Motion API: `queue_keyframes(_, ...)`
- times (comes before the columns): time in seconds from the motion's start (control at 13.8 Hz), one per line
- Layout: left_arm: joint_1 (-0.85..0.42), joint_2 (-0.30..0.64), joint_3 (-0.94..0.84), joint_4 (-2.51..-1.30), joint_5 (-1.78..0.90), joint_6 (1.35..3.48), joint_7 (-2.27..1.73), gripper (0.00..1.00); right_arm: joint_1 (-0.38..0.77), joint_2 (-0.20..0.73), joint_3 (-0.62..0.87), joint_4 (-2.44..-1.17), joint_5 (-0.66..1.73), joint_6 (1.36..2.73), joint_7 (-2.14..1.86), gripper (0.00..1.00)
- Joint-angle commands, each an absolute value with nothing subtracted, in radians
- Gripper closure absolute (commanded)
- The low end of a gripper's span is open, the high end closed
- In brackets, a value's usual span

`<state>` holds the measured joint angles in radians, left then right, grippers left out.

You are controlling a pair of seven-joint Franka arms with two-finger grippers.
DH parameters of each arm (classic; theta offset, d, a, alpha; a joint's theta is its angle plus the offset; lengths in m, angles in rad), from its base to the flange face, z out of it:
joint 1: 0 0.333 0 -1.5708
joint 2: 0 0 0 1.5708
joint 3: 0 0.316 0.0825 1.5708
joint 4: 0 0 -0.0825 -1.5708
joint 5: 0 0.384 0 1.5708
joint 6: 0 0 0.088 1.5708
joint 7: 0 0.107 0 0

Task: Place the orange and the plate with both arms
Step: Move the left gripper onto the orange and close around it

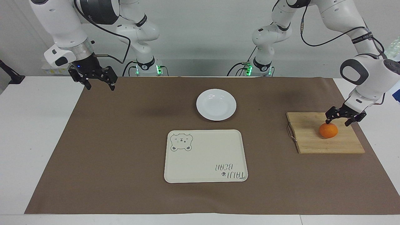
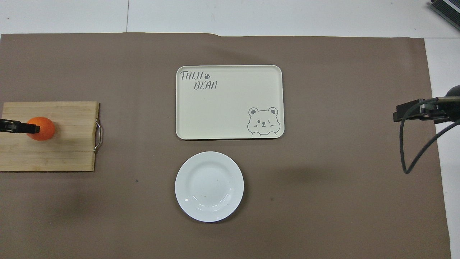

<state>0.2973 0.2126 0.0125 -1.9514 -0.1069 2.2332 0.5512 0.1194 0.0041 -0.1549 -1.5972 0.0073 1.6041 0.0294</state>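
Note:
The orange (image 1: pixel 328 130) (image 2: pixel 43 128) lies on a wooden cutting board (image 1: pixel 307 134) (image 2: pixel 68 136) at the left arm's end of the table. My left gripper (image 1: pixel 337 122) hangs open just above the orange, its fingertips spread wider than the fruit. One of its fingers (image 2: pixel 21 127) shows over the orange in the overhead view. The white plate (image 1: pixel 216 104) (image 2: pixel 209 186) rests mid-table near the robots. My right gripper (image 1: pixel 99 85) waits open in the air over the mat's edge at the right arm's end.
A cream bear-print tray (image 1: pixel 205 155) (image 2: pixel 229 101) sits beside the plate, farther from the robots. A brown mat (image 1: pixel 125 140) covers most of the white table. The board's metal handle (image 1: pixel 291 132) faces the tray.

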Motion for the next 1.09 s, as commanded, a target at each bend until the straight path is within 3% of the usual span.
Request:
queue_keyframes(0.0,0.307,0.225,0.002,-1.976,-0.175,2.293,0.569,0.00,0.110,-0.018,-0.144,-1.623,-0.002,1.611,0.043,0.00)
queue_keyframes(0.58,0.307,0.225,0.003,-2.020,-0.190,2.335,0.571,0.00,0.110,-0.020,-0.144,-1.623,-0.002,1.611,0.043,0.00)
queue_keyframes(0.72,0.304,0.227,0.003,-2.020,-0.190,2.336,0.571,0.55,0.109,-0.018,-0.144,-1.621,-0.002,1.611,0.043,0.00)
queue_keyframes(0.8,0.302,0.227,0.003,-2.019,-0.190,2.341,0.571,0.76,0.110,-0.018,-0.144,-1.621,-0.002,1.611,0.043,0.00)
queue_keyframes(0.94,0.301,0.227,0.003,-2.019,-0.190,2.350,0.571,1.00,0.110,-0.018,-0.144,-1.623,-0.002,1.611,0.043,0.00)
queue_keyframes(1.01,0.299,0.227,0.003,-2.019,-0.190,2.349,0.571,1.00,0.110,-0.018,-0.144,-1.623,-0.002,1.611,0.043,0.00)
